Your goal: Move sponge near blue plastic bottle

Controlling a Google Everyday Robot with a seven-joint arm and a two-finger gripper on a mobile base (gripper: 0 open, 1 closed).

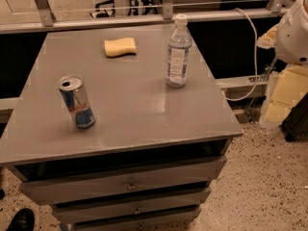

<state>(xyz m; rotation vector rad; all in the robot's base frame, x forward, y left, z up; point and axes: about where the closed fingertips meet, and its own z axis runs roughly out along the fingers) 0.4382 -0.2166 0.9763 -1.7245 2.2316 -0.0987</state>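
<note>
The pale yellow sponge [120, 47] lies flat at the back of the grey cabinet top [134, 109], left of centre. The clear bluish plastic bottle [178, 52] with a white cap stands upright to the sponge's right, about a hand's width away. My gripper [285, 96] hangs off the table's right side, beyond the edge and below the white arm housing [294, 32]. It is well away from both the sponge and the bottle and holds nothing that I can see.
A blue-silver drink can [77, 102] stands at the front left of the top. The cabinet has drawers [130, 184] below. A metal rail [144, 18] runs behind. A white cable [252, 47] hangs at the right. A shoe [20, 219] shows on the floor at the lower left.
</note>
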